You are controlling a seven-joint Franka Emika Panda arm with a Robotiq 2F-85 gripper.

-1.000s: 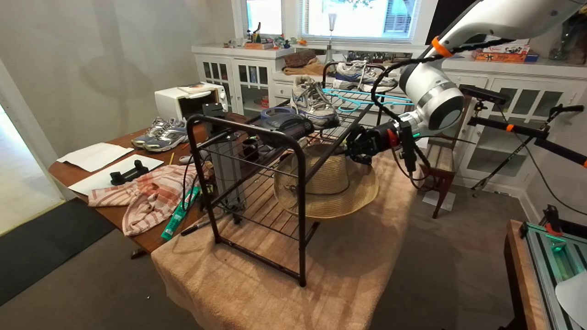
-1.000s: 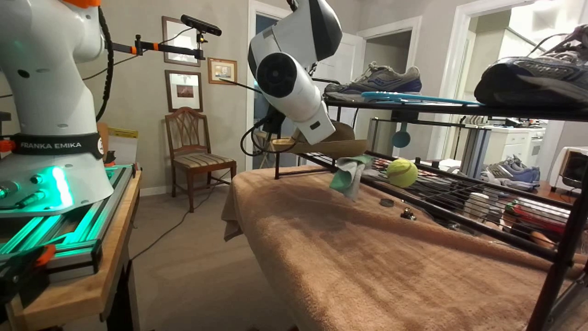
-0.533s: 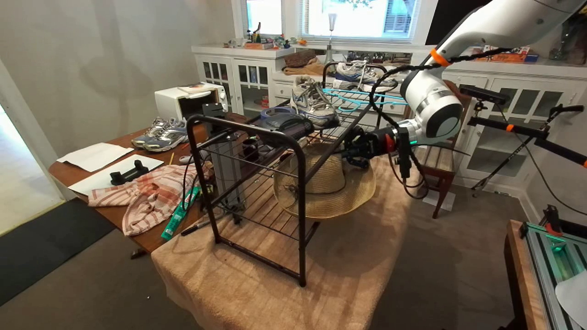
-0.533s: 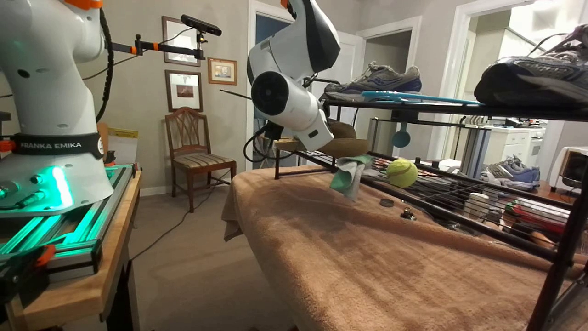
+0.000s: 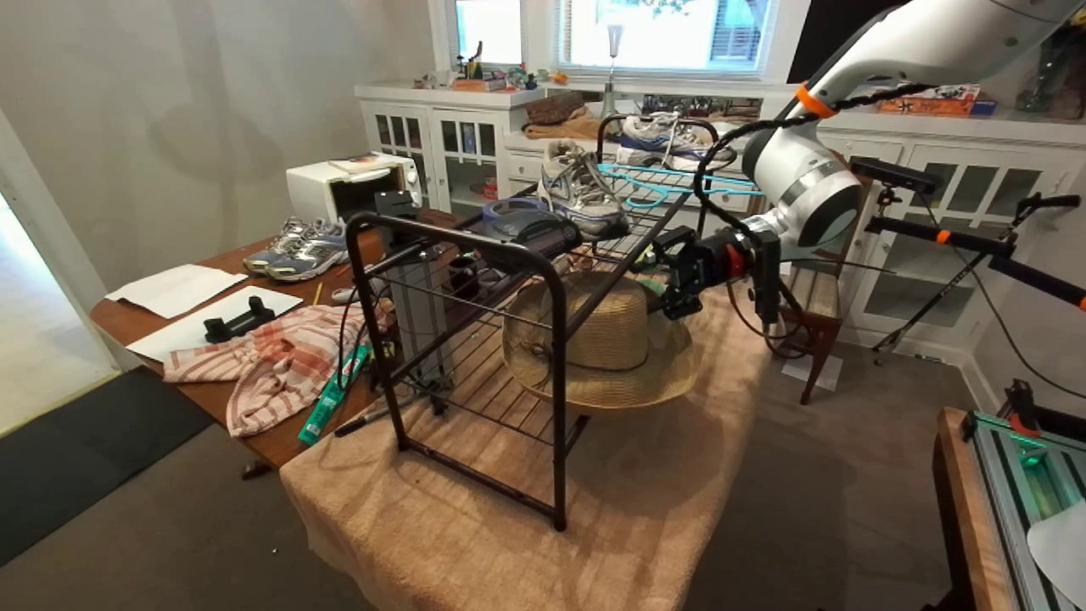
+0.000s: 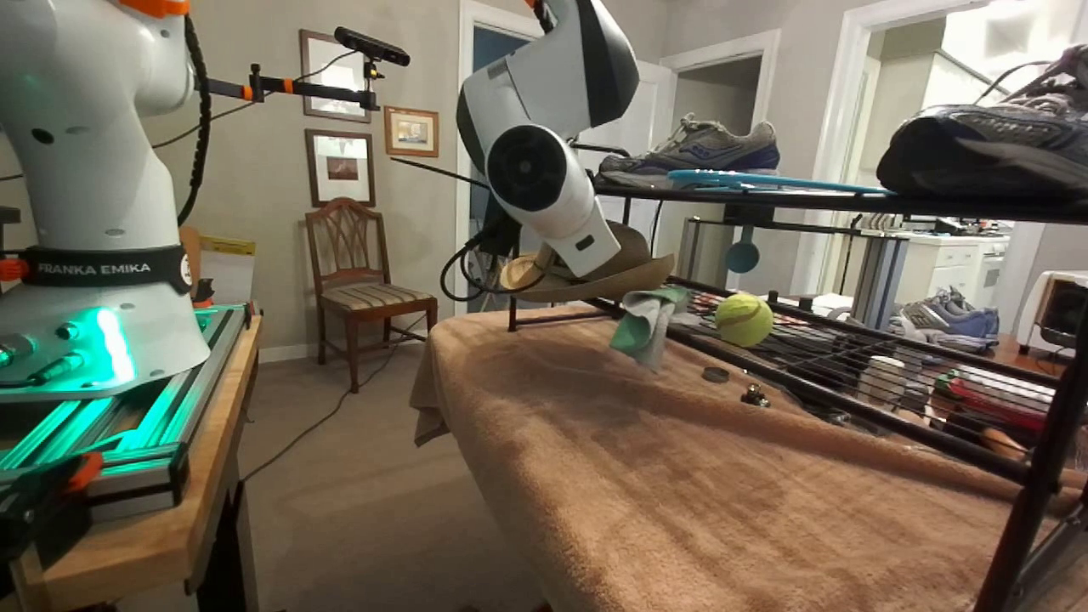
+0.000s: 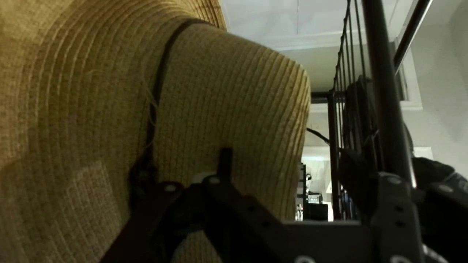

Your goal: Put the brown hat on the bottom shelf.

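Note:
The brown hat (image 5: 607,327), a straw one with a rounded crown and dark band, sits tilted at the rack's side. Part of its brim lies over the wires of the bottom shelf (image 5: 488,361); the rest juts out past the rack above the towel. My gripper (image 5: 666,276) is beside the crown with its fingers spread apart. In the wrist view the gripper (image 7: 290,166) has one finger in front of the crown and the other near the rack's upper rail, nothing clamped between. Whether the lower finger touches the hat I cannot tell. The arm hides the fingers in an exterior view.
Above the hat runs the upper level's rail (image 5: 624,276), bearing shoes (image 5: 581,191), a blue hanger (image 5: 653,191) and a black device (image 5: 530,233). A tennis ball (image 6: 745,320) and a green-white cloth (image 6: 646,323) are on the lower level. The towel-covered table (image 5: 645,492) lies below.
My gripper has opened, letting go of the hat, and backed slightly away from the crown. The hat's outer brim has dropped, so it tilts more outward.

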